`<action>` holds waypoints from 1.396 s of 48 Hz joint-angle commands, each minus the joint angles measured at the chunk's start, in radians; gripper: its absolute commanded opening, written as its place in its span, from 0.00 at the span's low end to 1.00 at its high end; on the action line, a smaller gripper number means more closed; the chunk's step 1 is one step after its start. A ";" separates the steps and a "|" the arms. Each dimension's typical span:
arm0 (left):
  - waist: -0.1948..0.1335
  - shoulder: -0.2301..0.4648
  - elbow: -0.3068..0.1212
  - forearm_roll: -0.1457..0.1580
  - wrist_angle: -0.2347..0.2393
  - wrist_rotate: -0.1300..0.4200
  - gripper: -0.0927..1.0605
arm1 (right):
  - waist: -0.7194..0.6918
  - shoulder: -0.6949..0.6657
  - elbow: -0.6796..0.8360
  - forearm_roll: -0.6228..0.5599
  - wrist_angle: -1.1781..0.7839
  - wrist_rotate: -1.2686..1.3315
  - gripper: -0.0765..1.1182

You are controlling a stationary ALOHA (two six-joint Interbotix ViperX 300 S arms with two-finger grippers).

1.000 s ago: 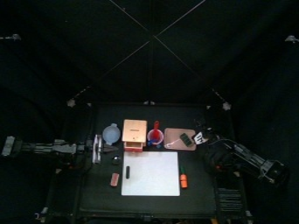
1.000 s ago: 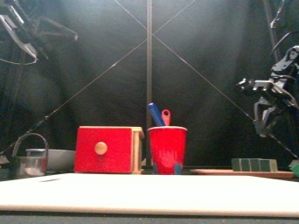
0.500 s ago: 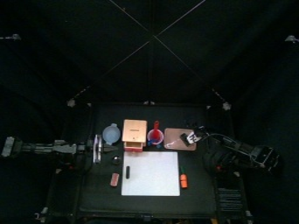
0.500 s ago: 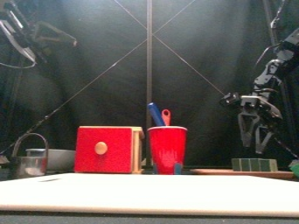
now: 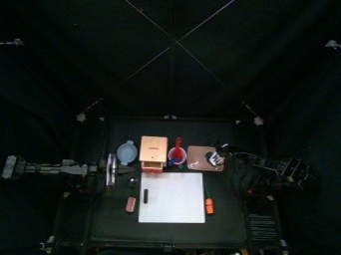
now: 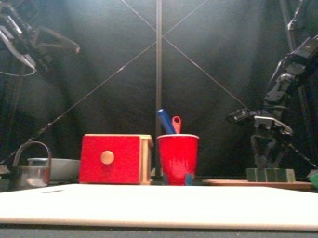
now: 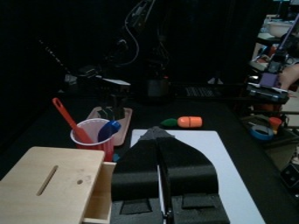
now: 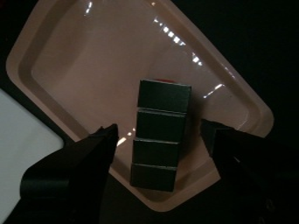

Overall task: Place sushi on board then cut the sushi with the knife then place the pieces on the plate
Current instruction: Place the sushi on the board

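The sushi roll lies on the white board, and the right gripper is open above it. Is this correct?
One thing is wrong: the roll lies on the pink tray, as the right wrist view shows. The right gripper is open above it.

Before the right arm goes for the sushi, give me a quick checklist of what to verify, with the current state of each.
1. Right gripper fingers open: ok.
2. Fingers on either side of the sushi roll, with gaps showing: ok.
3. Sushi roll lying in one piece on the pink tray: ok.
4. White board bare where the roll would go: ok.
5. Left gripper shut and off the board, at the table's left: ok.
6. Right fingers low enough to close on the roll: cannot tell.
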 commanded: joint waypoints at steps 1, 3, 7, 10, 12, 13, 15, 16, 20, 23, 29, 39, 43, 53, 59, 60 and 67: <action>-0.002 0.005 -0.009 0.000 -0.020 0.000 0.13 | -0.002 0.003 -0.014 -0.003 -0.009 -0.002 0.91; -0.002 0.003 -0.009 0.000 -0.021 -0.002 0.13 | 0.000 0.009 -0.012 -0.002 -0.009 -0.002 0.91; -0.002 0.003 -0.008 0.000 -0.020 -0.002 0.13 | -0.002 0.026 -0.012 0.000 -0.011 -0.002 0.91; -0.002 0.005 -0.009 0.000 -0.021 -0.002 0.13 | 0.000 0.037 -0.012 0.003 -0.020 -0.002 0.91; -0.002 0.003 -0.008 0.000 -0.021 -0.002 0.13 | 0.000 0.043 -0.014 0.003 -0.025 -0.002 0.90; -0.002 0.005 -0.009 0.000 -0.021 -0.002 0.13 | 0.000 0.046 -0.014 0.005 -0.026 -0.002 0.90; -0.002 0.005 -0.009 0.000 -0.021 -0.002 0.13 | 0.000 0.051 -0.015 0.005 -0.026 0.002 0.89; -0.002 0.005 -0.009 0.000 -0.021 -0.002 0.13 | 0.000 0.052 -0.017 0.005 -0.026 0.002 0.88; -0.002 0.005 -0.008 0.000 -0.021 -0.002 0.13 | -0.002 0.054 -0.018 0.011 -0.026 0.002 0.79; -0.003 0.005 -0.008 0.000 -0.021 -0.002 0.13 | 0.000 0.054 -0.018 0.011 -0.026 0.002 0.71; -0.003 0.005 -0.008 0.000 -0.021 -0.002 0.13 | 0.005 0.046 -0.029 0.023 -0.026 0.002 0.57; -0.003 0.005 -0.006 0.000 -0.021 0.000 0.13 | 0.057 -0.018 -0.083 0.109 0.086 0.005 0.55; -0.002 0.005 -0.006 0.000 -0.021 0.000 0.13 | 0.100 -0.051 -0.112 0.166 0.190 0.029 0.55; 0.000 0.005 0.000 0.002 -0.021 0.005 0.13 | 0.287 -0.092 -0.141 0.158 0.334 0.356 0.55; 0.002 0.005 0.000 0.002 -0.021 0.005 0.13 | 0.434 -0.114 -0.146 0.072 0.310 0.614 0.55; 0.002 0.005 0.000 0.000 -0.021 0.003 0.13 | 0.453 -0.115 -0.147 0.061 0.302 0.647 0.55; 0.005 0.005 0.005 0.000 -0.021 0.003 0.13 | 0.612 -0.110 -0.170 -0.052 0.230 0.980 0.55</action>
